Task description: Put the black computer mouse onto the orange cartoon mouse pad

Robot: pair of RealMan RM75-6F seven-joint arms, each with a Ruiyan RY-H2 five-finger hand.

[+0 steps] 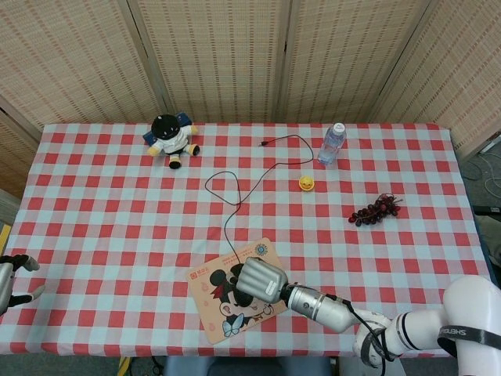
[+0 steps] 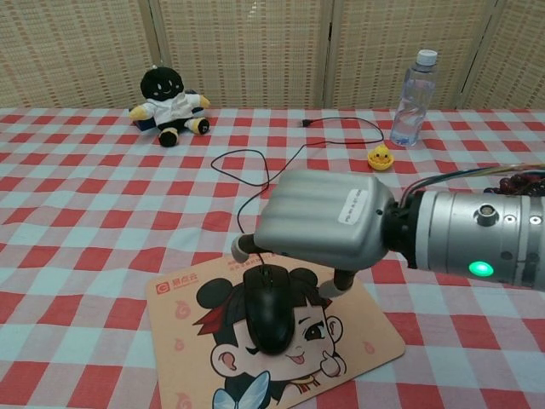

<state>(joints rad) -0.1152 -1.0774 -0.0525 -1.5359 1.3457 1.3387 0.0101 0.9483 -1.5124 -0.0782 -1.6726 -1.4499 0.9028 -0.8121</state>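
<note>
The black computer mouse (image 2: 270, 308) lies on the orange cartoon mouse pad (image 2: 183, 319), over the printed cartoon face, lengthwise and well inside the pad's edges. Its cable (image 2: 255, 175) runs back from its nose, under the right hand (image 2: 326, 227), and loops across the checked worktop (image 2: 77, 213) towards the far side.

The right hand hovers just above and behind the mouse, with its fingers (image 2: 345, 279) spread apart and holding nothing; the chest view shows a clear gap between fingertips and mouse. The placement looks done, so the risks lie in the withdrawal. The cable passes directly beneath the palm, and a fingertip that catches it as the hand pulls away could drag the mouse back off the pad. A low retreat could also clip the rear of the mouse and skew it, or nudge the thin pad, which may slide on the cloth. Lifting straight up before moving sideways would avoid both.

The left hand (image 1: 12, 282) hovers near the worktop's left edge, far from all this; it is too cropped to tell how its fingers lie. The plush toy (image 2: 169, 106), water bottle (image 2: 410, 98), yellow duck (image 2: 380, 158) and grapes (image 1: 374, 209) stand well apart.
</note>
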